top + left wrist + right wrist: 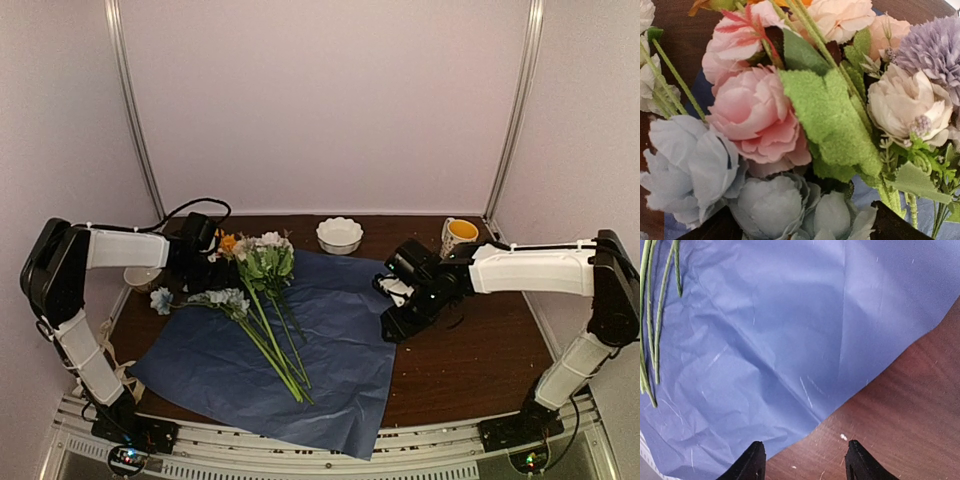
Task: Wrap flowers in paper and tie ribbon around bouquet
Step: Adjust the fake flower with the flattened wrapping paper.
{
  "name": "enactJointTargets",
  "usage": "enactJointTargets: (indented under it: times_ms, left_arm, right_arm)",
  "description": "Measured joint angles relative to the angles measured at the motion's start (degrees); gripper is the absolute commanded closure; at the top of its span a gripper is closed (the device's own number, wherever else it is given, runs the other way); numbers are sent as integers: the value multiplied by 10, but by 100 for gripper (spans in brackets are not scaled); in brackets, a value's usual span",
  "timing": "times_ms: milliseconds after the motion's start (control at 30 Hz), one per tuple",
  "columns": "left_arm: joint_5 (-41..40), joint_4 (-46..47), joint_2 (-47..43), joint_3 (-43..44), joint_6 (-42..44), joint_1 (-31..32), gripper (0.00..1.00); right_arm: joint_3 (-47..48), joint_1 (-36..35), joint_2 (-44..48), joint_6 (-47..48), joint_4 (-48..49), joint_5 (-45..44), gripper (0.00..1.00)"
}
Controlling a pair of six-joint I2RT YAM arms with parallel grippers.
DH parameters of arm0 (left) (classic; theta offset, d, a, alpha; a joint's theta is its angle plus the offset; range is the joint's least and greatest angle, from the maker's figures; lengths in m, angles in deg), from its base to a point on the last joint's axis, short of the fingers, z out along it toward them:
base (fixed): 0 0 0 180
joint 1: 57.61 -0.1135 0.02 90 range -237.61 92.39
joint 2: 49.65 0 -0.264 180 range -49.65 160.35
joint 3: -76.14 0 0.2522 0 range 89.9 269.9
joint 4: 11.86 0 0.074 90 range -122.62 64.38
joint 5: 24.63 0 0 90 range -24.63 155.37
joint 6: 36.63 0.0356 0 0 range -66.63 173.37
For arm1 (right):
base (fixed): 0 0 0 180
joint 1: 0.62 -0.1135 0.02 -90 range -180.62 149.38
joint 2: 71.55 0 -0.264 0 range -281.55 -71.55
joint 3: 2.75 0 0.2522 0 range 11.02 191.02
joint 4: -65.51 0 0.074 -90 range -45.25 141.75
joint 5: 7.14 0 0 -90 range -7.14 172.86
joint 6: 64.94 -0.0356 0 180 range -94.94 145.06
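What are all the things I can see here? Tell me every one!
table: one, dark brown wood, under everything
paper: one sheet, dark blue, spread mid-table
flowers: one bunch, pink, white, pale blue, orange, green stems, lying on the paper
bowl: one, white, scalloped, far middle
mug: one, white, yellow inside, far right
small cup or bowl: one, pale, far left, partly hidden
ribbon, probably: one, cream, table's left edge
left pincer: one, black, open, at the blooms
right pincer: one, black, open, over the paper's right edge
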Motion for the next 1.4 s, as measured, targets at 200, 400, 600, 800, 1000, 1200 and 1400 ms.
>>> enactJointTargets:
  times_ms: [200, 400, 600, 800, 1000, 1200, 1400]
  left_arm:
    - [-43, -60, -13, 36, 22, 5, 2]
    - [-77, -86, -48, 67, 51, 18, 2]
    - [-105, -101, -75, 70, 70, 36, 2]
    - [-141, -111, -124, 69, 109, 77, 5]
    - [-136, -90, -227, 28, 202, 199, 11]
    - [-107, -51, -312, -73, 309, 405, 11]
    - [-127, -37, -251, -105, 392, 577, 8]
  right_arm:
    - [-70, -14, 34, -21, -20, 28, 43]
    - [-109, -16, 37, -57, -16, 78, 43]
    - [-160, -16, 37, -107, 34, 156, 43]
    - [-185, -16, 37, -156, 121, 230, 43]
    - [-202, -13, 29, -201, 191, 273, 43]
    - [-230, -12, 28, -250, 264, 306, 43]
    - [-263, -12, 40, -291, 324, 317, 44]
